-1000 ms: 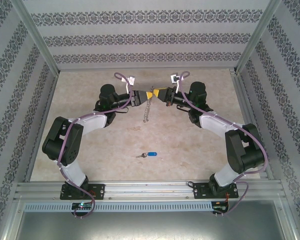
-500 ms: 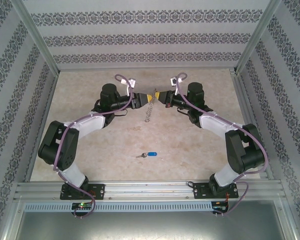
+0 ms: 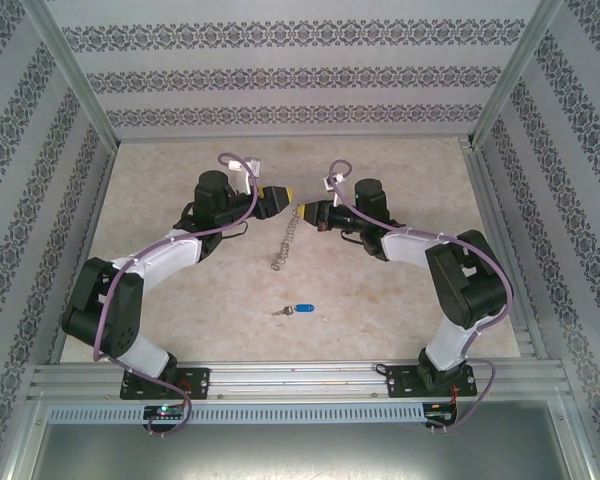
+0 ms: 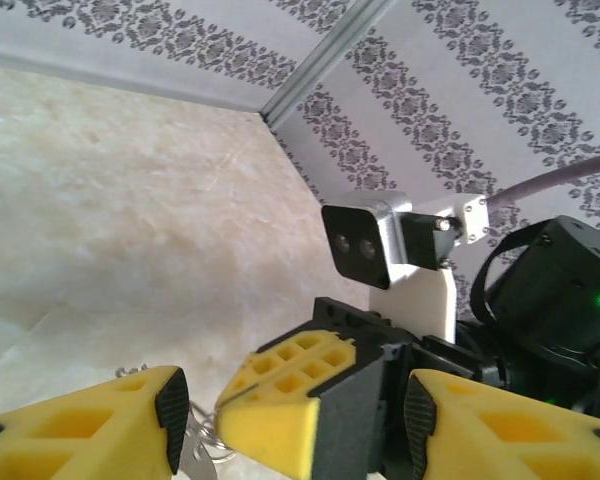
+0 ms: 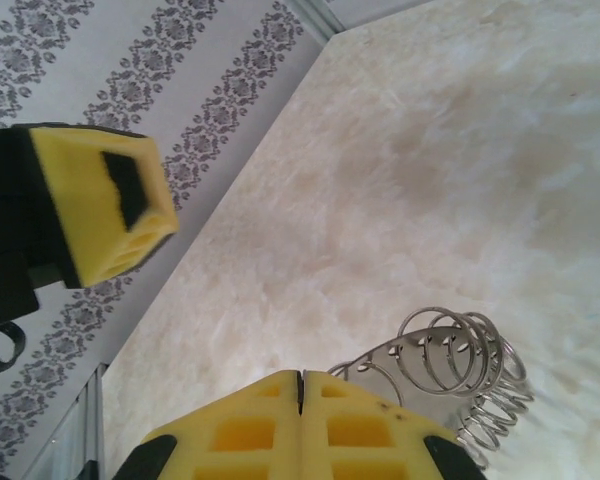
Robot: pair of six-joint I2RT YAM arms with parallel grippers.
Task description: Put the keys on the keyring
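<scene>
Your right pincer (image 3: pixel 301 210) was clamped shut on the keyring (image 3: pixel 285 240), and the left pincer (image 3: pixel 284 195) stood open and empty. The key (image 3: pixel 298 309) lay well apart on the table (image 3: pixel 180 270). Lowering the keyring to the table likely came next.

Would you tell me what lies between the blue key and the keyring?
Only bare table, seen in the top view, separates the key from the keyring.

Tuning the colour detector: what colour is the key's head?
Bright blue; the key shows best in the top external view.
</scene>
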